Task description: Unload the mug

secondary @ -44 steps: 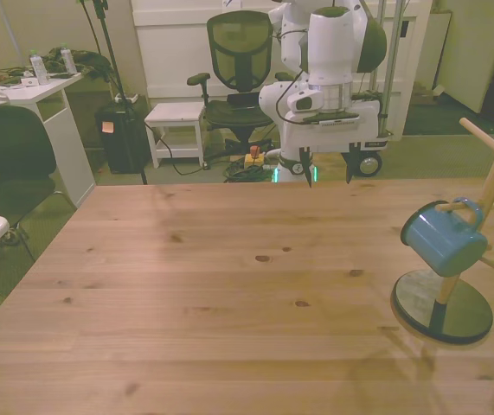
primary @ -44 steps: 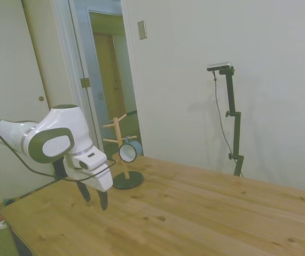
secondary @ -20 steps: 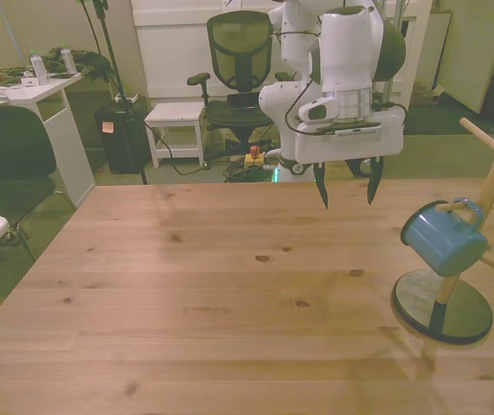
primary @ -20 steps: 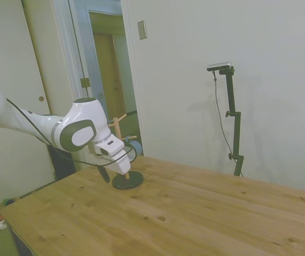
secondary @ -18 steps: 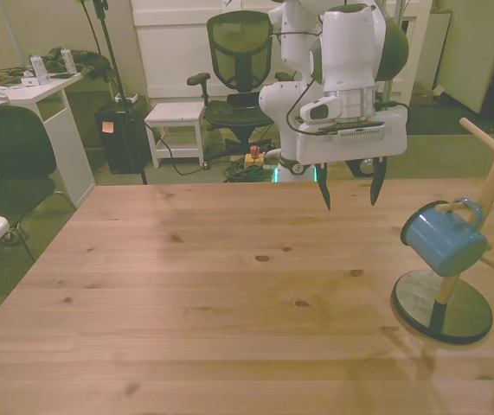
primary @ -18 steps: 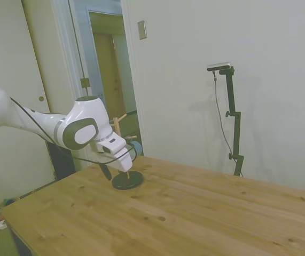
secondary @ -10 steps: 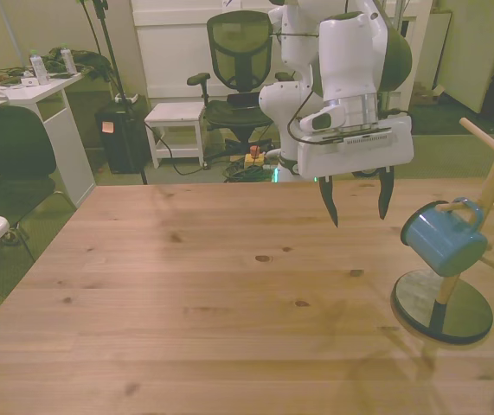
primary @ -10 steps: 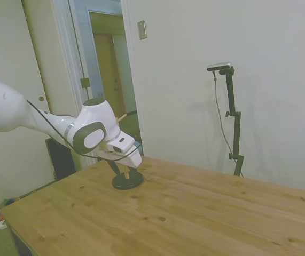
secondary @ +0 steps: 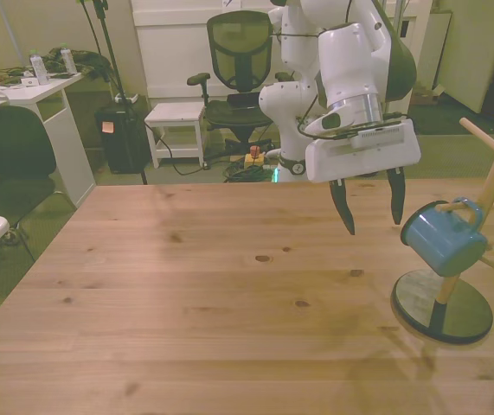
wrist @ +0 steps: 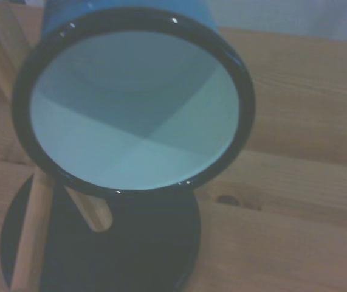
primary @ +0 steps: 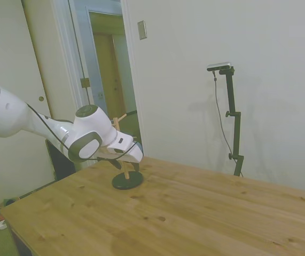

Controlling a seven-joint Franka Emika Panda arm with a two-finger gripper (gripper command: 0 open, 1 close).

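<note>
The gripper hangs just beside the mug, fingers spread apart and nothing between them. The mug hangs by its handle on a peg of the stand, tipped on its side with its mouth turned toward the gripper. In the wrist view the dark rim and pale inside fill about a third of the picture, up and left of centre, so the approach looks only roughly lined up on the opening.

Now, how to do this well. The fingers are not yet around anything; the nearer one sits just short of the rim, above the table. The sensible grasp, to my eye, is one finger inside the mouth and one outside, pinching the wall on the side away from the handle, so the peg is left free. Close firmly, because a glossy mug wall could slip.

Then the tricky bit: the handle is hooked on an upward-slanting peg, so the mug should travel out along that peg's line, not straight up or sideways. Pull crooked and the stand may tip or drag on its round base. From the side view the arm hides the mug, so the clearance there cannot be judged.
</note>
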